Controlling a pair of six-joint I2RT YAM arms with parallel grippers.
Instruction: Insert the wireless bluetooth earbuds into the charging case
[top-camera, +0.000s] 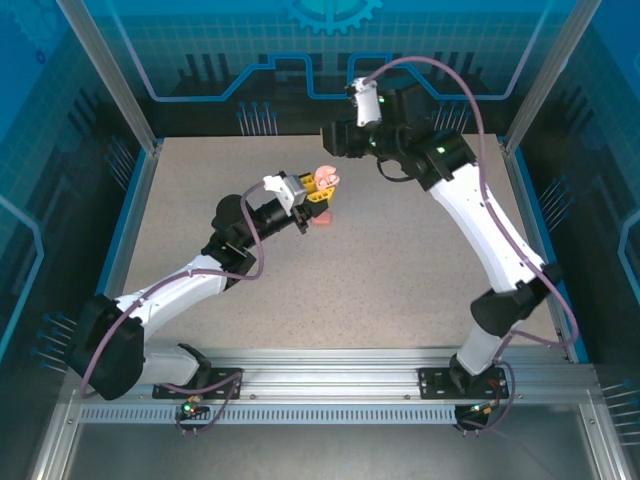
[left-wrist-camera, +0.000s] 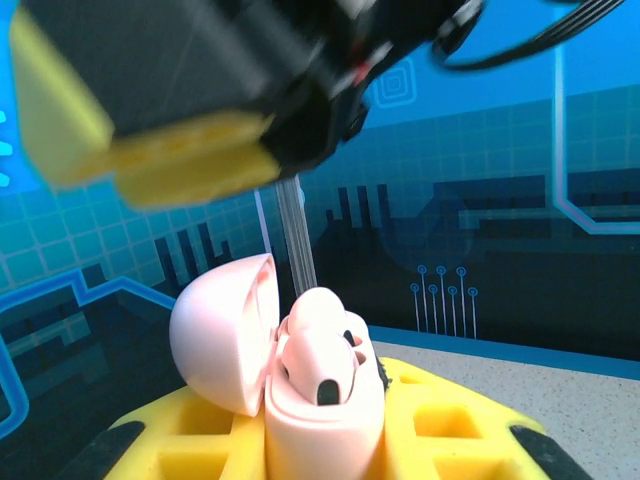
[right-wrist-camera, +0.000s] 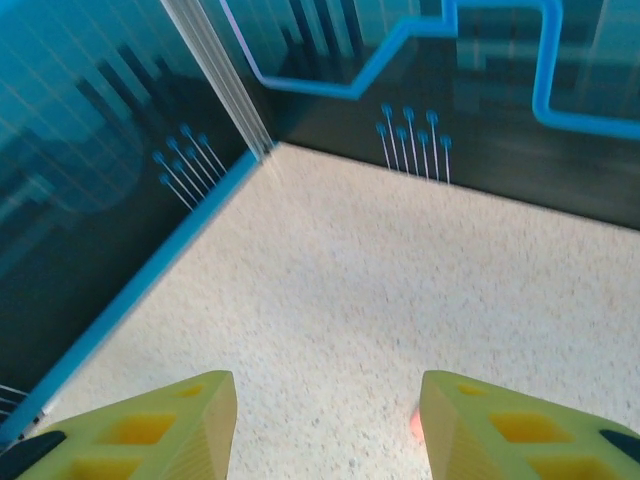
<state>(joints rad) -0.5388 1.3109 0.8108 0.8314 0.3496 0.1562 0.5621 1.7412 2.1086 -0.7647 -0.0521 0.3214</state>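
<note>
My left gripper (top-camera: 318, 192) (left-wrist-camera: 330, 445) is shut on the charging case (top-camera: 324, 181) (left-wrist-camera: 325, 425), holding it above the middle of the table. The salmon-pink case is open, its lid (left-wrist-camera: 222, 335) swung to the left. The wireless bluetooth earbuds (left-wrist-camera: 328, 345) show as pink lumps seated in the base, one with a dark tip facing me. My right gripper (top-camera: 336, 136) (right-wrist-camera: 328, 425) hangs just behind and above the case; its fingers are open with nothing between them. One of its yellow fingers (left-wrist-camera: 150, 150) looms blurred over the case.
The speckled table (top-camera: 400, 270) stretches around both arms, bounded by blue-patterned walls and metal corner posts (top-camera: 105, 70). A small pink spot (right-wrist-camera: 413, 426) lies on the table beside my right gripper's right finger; I cannot tell what it is.
</note>
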